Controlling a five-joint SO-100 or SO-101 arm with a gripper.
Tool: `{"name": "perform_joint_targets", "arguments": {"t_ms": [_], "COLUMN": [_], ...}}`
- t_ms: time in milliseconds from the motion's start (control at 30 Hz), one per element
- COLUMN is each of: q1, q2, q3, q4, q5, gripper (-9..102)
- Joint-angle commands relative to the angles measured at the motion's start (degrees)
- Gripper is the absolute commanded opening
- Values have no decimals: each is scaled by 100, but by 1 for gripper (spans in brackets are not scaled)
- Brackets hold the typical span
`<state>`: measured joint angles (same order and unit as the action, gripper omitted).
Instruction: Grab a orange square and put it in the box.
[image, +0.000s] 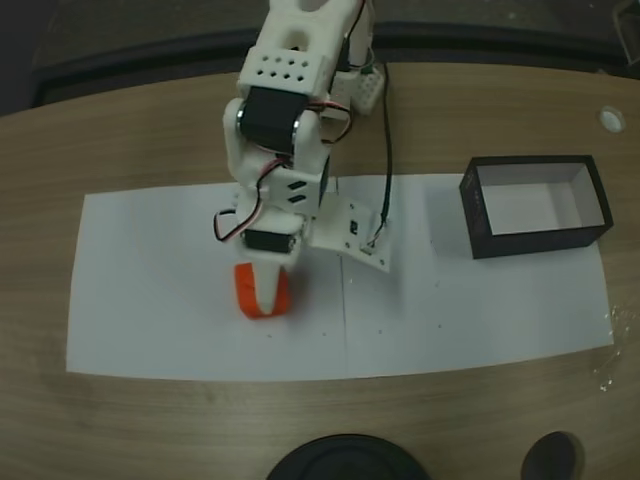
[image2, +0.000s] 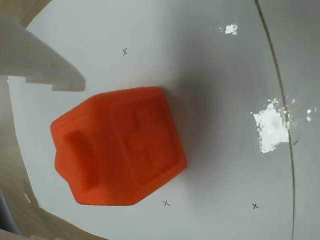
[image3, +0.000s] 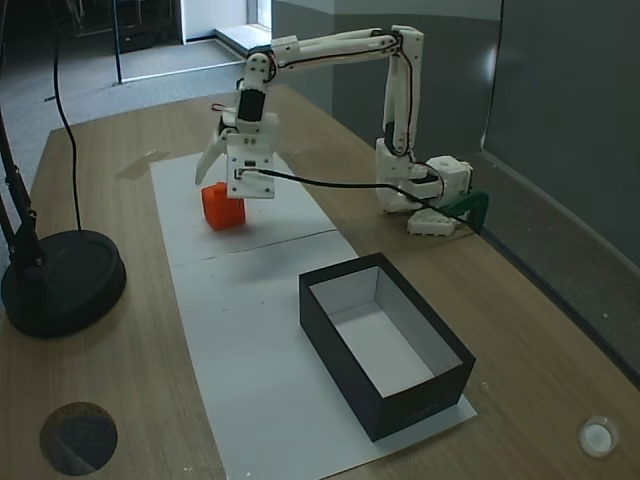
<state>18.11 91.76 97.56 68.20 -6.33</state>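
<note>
1. In a fixed view from above, the white plastic gripper (image: 263, 290) sits low at centre-left with its jaws spread around the small bright orange-red cube (image: 262, 293) on white paper (image: 480, 310); the black-walled, white-lined open box (image: 535, 206) stands at the right.
2. Wrist view — the cube fills the centre, one white finger (image2: 40, 62) at upper left, apart from it.
3. In a fixed view from the side, the cube rests at upper left on the white paper — not gripped.

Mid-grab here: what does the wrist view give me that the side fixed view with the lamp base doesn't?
Wrist view alone: a raised cross on one face of the orange square, small x marks on the paper, and a white fingertip beside the block, apart from it. Fixed view alone: the empty box, the whole arm, the round lamp base, the open gripper above the block. Both: block resting on paper.
</note>
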Motion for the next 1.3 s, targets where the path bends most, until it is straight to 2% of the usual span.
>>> {"name": "perform_joint_targets", "arguments": {"t_ms": [0,267,500,567,733,867,967,1100,1200,1267], "q1": [105,448,352,290,185,62,-88,-677,-1670,-2602], "q2": [-237,-1239,-1556,-1556,-1547,-1538,-1301,-281,773,1556], "q3": [-694,-1213,-1301,-1301,-1301,-1345,-1811,-3173,-4368,-4693], "q4": [9,0,18,18,18,26,562,2021,3041,3103], "q5": [132,88,97,79,79,79,114,132,79,70], "gripper": [31,31,30,26,7,2,2,2,2,2]}}
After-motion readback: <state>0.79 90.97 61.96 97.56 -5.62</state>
